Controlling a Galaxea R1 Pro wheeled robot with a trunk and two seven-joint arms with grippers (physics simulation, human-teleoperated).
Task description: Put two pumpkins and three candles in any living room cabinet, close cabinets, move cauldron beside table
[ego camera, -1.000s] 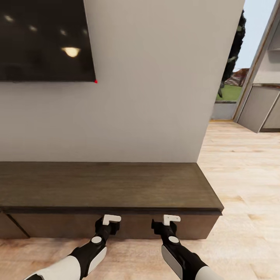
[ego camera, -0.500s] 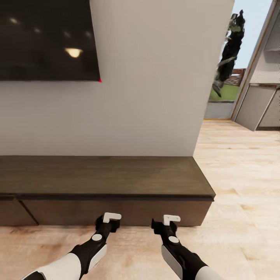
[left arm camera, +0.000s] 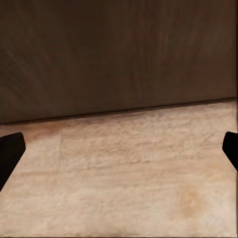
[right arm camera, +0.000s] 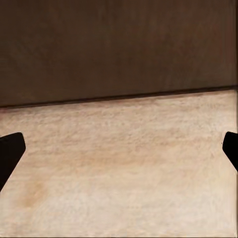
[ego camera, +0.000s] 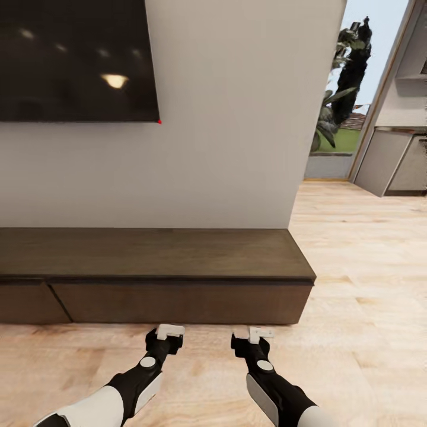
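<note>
Both empty grippers, left gripper (ego camera: 168, 333) and right gripper (ego camera: 254, 336), jaws apart, face the closed cabinet (ego camera: 178, 299); handle-less, rigid fronts probably need edge grips.

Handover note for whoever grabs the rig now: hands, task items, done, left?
Left hand: open, empty, low over the floor facing the cabinet.
Right hand: open, empty, same pose beside it.
Cabinet: the drawer fronts in view look shut; top bare.
Pumpkins, candles, cauldron, table: not in these views, so I cannot say whether anything is stowed.
Left: verify the items are inside, check the remaining fronts, place the cauldron beside the table.
</note>
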